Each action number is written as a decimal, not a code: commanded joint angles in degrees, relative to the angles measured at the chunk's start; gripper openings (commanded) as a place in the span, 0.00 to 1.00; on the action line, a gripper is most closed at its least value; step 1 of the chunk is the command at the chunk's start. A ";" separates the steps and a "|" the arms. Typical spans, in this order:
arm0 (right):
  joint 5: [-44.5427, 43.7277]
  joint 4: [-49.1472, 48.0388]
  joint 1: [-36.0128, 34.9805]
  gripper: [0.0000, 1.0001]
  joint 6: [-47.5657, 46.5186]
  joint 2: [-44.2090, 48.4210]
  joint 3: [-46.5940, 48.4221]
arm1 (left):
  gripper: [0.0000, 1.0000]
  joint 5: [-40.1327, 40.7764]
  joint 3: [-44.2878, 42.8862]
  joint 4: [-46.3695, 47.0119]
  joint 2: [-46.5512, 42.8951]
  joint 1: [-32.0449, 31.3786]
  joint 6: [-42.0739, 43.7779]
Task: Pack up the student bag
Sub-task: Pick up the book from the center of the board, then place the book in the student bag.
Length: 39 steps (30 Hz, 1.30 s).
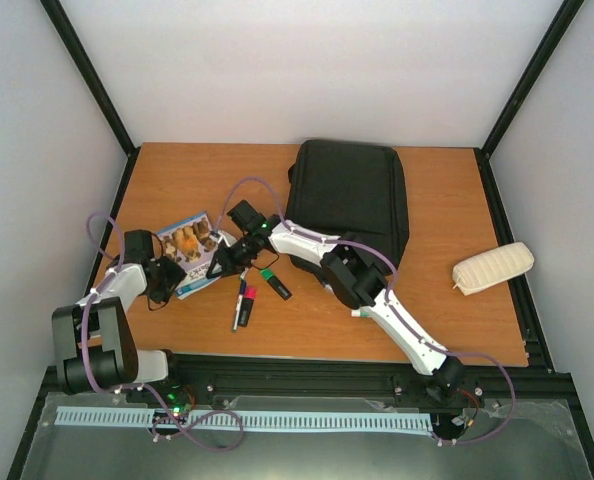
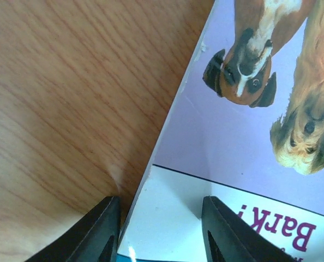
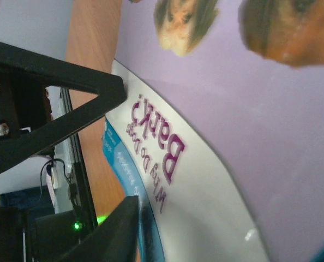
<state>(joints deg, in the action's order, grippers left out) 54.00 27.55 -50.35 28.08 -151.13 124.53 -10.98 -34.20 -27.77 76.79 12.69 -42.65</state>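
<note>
1. Now, both arms crowd one dog book (image 1: pixel 190 250). The left fingers (image 2: pixel 99 234) stand part-open astride its corner. The right fingers (image 3: pixel 69 103) sit apart at its edge, and I cannot tell if they grip.
2. Risk: two pulls at once could bend or drop the book, or the fingers could clash.
3. The black backpack (image 1: pixel 349 200) lies at the tabletop's (image 1: pixel 457 200) far middle. No opening shows, and a shut bag would block packing.
4. Count: one backpack, one book, one whitish pouch (image 1: pixel 493 267), seemingly three markers (image 1: pixel 274 284).
</note>
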 commanded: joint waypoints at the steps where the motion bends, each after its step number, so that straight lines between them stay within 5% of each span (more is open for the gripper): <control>1: -2.17 1.12 -0.32 0.15 -1.50 -0.49 2.26 | 0.47 -1.88 3.00 -2.39 3.31 -0.85 0.05; 6: -3.02 1.81 2.45 0.03 -3.45 3.89 2.28 | 0.65 -1.73 1.74 -3.52 2.37 -0.85 0.03; 11: -3.51 3.90 5.24 0.03 -7.31 10.34 1.00 | 0.73 -5.52 -0.76 -4.43 -2.02 -0.88 -1.12; 20: -0.38 10.47 15.44 0.03 -21.13 28.53 -9.60 | 0.76 -2.31 -11.55 -9.20 -12.09 -0.92 2.57; 25: -0.98 10.25 25.89 0.03 -24.60 42.52 -22.54 | 0.69 -10.28 -14.32 -3.68 -9.11 -2.14 3.39; 39: 11.13 13.78 61.85 0.03 -37.38 71.48 -60.55 | 0.60 1.40 -29.22 1.55 -4.72 -33.66 18.65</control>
<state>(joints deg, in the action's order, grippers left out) 58.81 38.44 7.05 -0.69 -84.27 71.18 -15.49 -59.18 -26.85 69.14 -13.69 -32.58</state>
